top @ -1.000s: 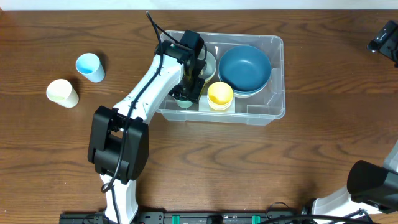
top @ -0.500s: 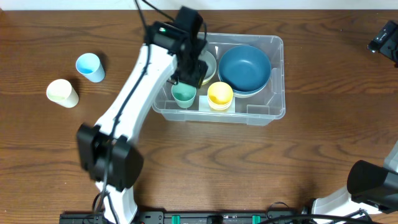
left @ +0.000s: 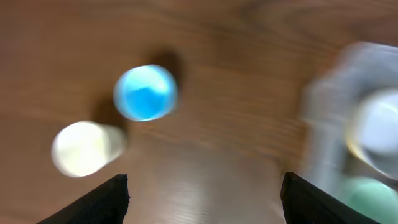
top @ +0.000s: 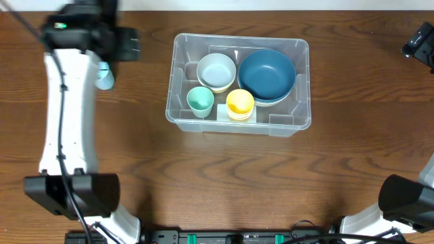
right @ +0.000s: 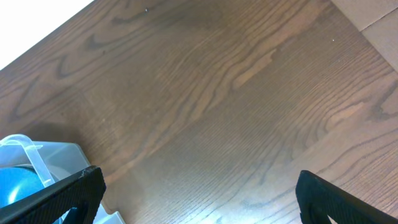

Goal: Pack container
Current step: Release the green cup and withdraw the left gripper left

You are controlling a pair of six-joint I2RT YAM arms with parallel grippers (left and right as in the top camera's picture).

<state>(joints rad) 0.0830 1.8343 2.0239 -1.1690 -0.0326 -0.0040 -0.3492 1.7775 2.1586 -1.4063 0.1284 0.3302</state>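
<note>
The container point(top: 303, 120) is a clear bin at the table's middle. It holds a white bowl point(top: 216, 70), a blue bowl point(top: 266, 73), a green cup point(top: 200, 101) and a yellow cup point(top: 240, 103). My left gripper point(left: 205, 200) is open and empty, hovering over bare wood left of the bin. Ahead of it are a blue cup point(left: 145, 92) and a cream cup point(left: 87, 148); this view is blurred. In the overhead view the left arm hides the cream cup and part of the blue cup point(top: 105, 78). My right gripper point(right: 200, 202) hangs open and empty over wood, far right of the bin.
The bin's corner point(right: 37, 160) and the blue bowl's edge point(right: 11, 186) show at the lower left of the right wrist view. The table's far edge runs along the top of the overhead view.
My left gripper let go of the green cup inside the bin, rose, and swung left to above the loose cups with its jaws widening. The right arm stayed put.
</note>
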